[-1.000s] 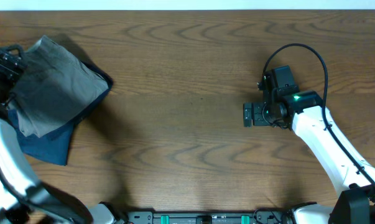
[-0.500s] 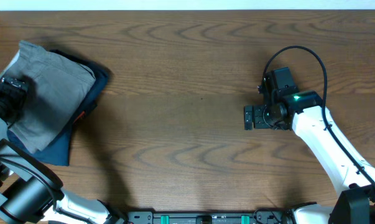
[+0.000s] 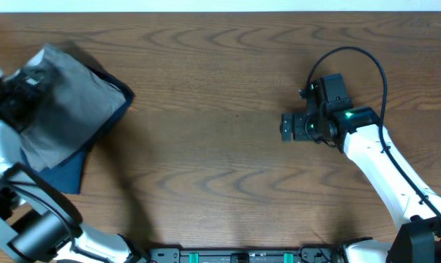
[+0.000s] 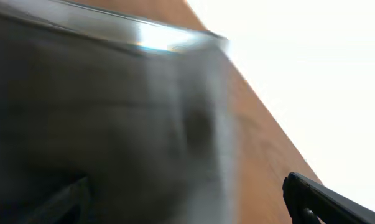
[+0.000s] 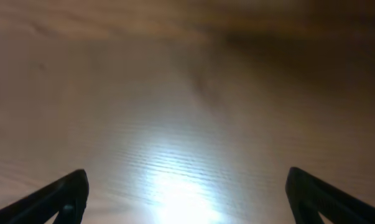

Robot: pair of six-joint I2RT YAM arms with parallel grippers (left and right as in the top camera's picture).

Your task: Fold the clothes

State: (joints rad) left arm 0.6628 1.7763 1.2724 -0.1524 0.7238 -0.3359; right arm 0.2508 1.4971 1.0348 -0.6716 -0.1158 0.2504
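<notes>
Overhead, shorts point(image 3: 70, 102) lie far left; left hand point(image 3: 19, 91) and right hand point(image 3: 286, 126) both spread.

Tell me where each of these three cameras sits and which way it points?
Overhead: above the table, looking straight down; shows both arms, the left gripper at the grey shorts on a blue cloth, and the right gripper over bare wood.
Left wrist: on the left arm, looking past its fingers at blurred shorts.
Right wrist: on the right arm, facing bare wood between its fingers.
Shared: overhead and left wrist both show the shorts.
</notes>
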